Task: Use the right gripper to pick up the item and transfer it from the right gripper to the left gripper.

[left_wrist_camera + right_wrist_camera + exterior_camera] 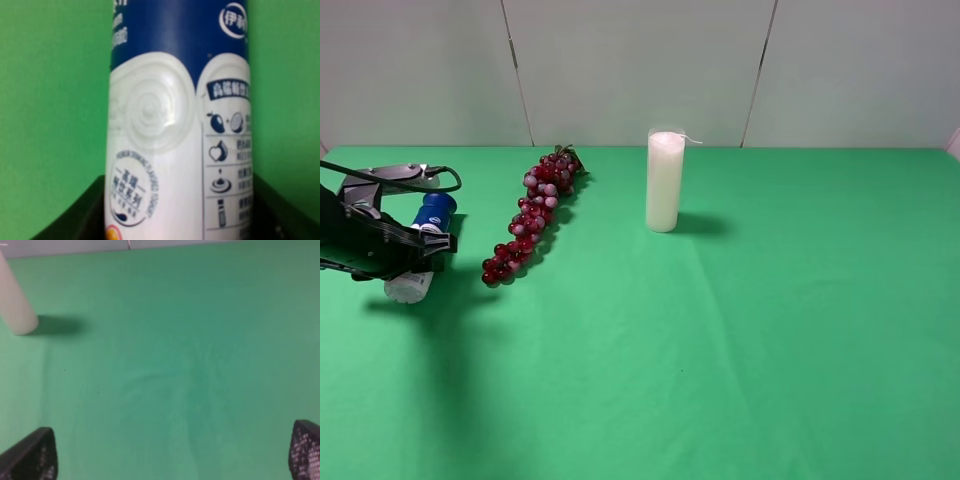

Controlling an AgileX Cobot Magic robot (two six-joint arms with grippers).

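Note:
The item (424, 250), a bottle with a dark blue cap and a white lower body, rests tilted on the green cloth at the far left. My left gripper (432, 244) is shut on its middle. In the left wrist view the item (175, 125) fills the picture, printed label facing the camera, with the black fingers (82, 217) on either side of it. My right gripper (170, 455) is out of the exterior high view. Its wrist view shows the two dark fingertips (30, 457) far apart over bare cloth, open and holding nothing.
A tall white candle (664, 182) stands upright at the back middle and shows as the candle (15, 305) in the right wrist view. A bunch of red grapes (535, 215) lies just right of the left gripper. A green cloth (740, 340) covers the table.

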